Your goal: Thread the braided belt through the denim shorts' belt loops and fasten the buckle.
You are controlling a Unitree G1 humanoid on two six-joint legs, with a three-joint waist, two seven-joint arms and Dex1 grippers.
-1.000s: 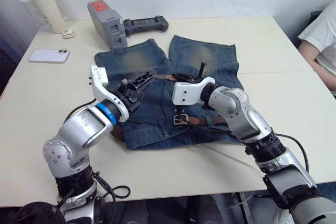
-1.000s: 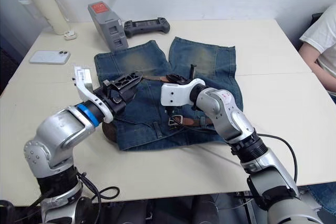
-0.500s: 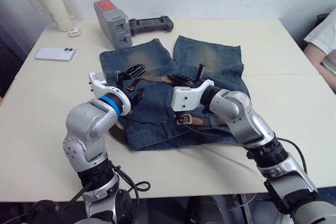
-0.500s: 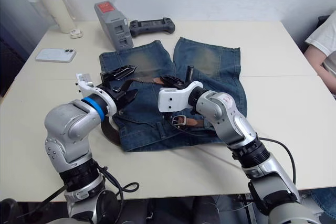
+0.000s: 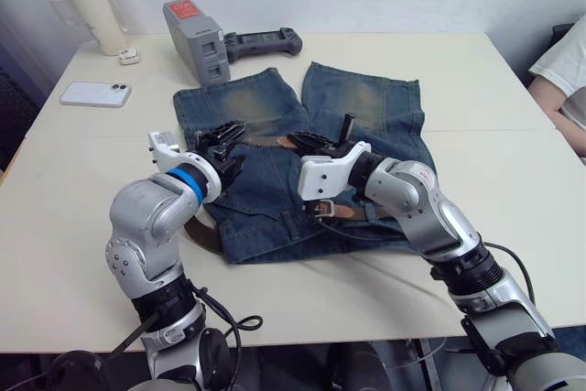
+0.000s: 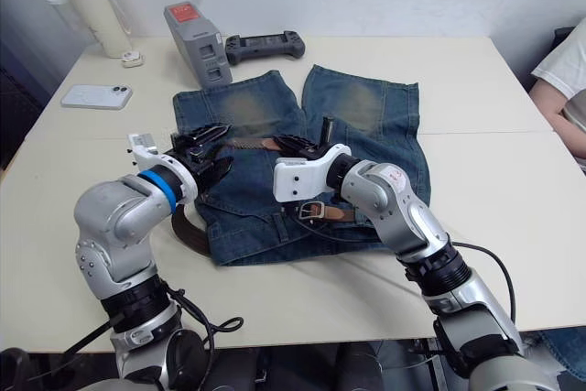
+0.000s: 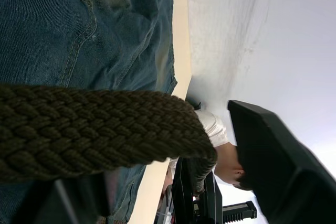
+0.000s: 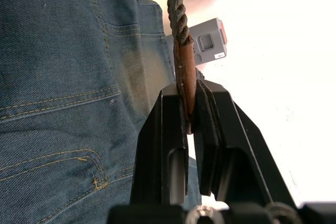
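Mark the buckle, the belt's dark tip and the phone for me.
buckle [image 5: 317, 209], left eye view, silver frame.
braided belt [image 8: 185, 77], right wrist view, dark brown tip.
phone [image 5: 95, 93], left eye view, middle of its back.

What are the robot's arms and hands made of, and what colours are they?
Both arms are rounded silver metal segments with black joints and loose black cables near their bases. The left arm has a bright blue ring at the wrist. White housings sit behind the left gripper and right gripper, whose fingers are black, angular plastic.

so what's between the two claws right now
A short taut stretch of the braided belt spans from left claw to right claw, above the denim shorts, in the left eye view.
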